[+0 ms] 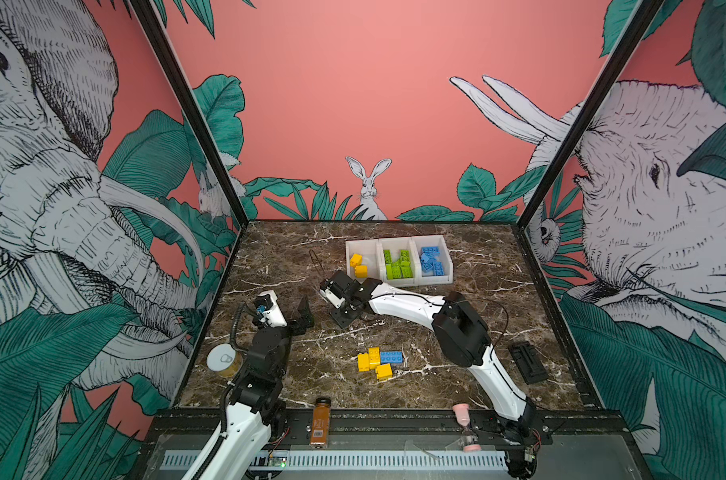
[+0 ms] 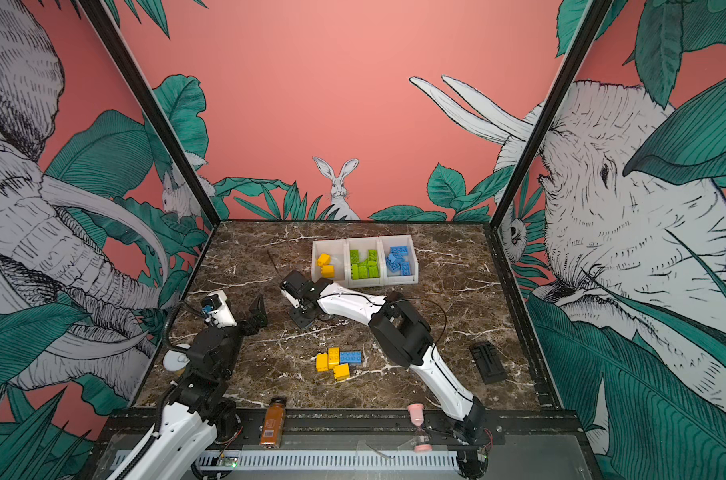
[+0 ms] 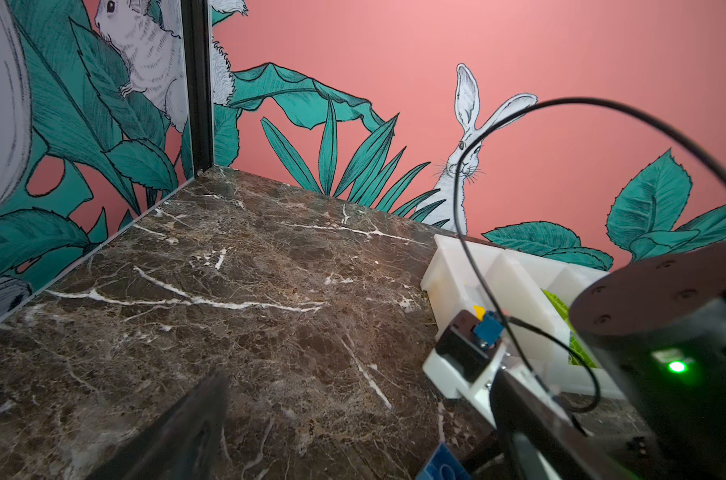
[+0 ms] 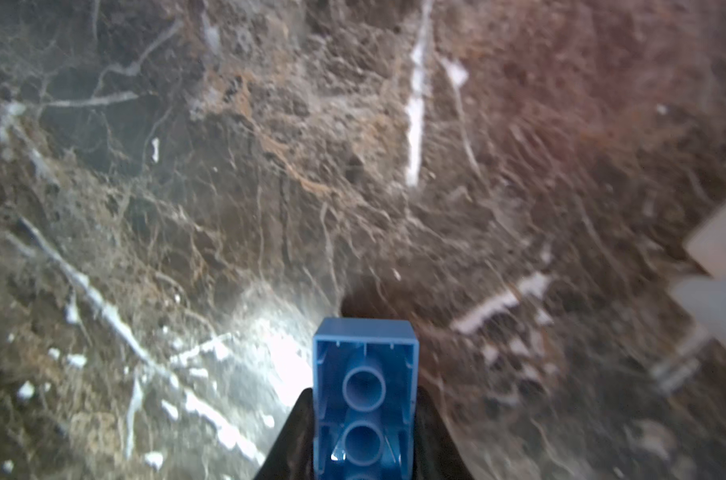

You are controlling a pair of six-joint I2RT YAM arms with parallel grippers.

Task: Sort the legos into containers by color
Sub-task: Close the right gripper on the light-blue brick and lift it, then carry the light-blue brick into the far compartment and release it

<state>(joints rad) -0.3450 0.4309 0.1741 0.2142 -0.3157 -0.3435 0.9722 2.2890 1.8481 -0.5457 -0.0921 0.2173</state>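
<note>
A blue brick, hollow underside facing the wrist camera, was clamped in the right pincer, low over the bench just before the white bins. The left pincer stood fully spread, empty. The bins held sorted bricks, one colour each. Three yellow bricks and a loose blue brick lay mid-bench, touching.

evenly bright, soft shadows, wide-angle bowing at edges; right wrist view blurred, white glare on marble tabletop.
</note>
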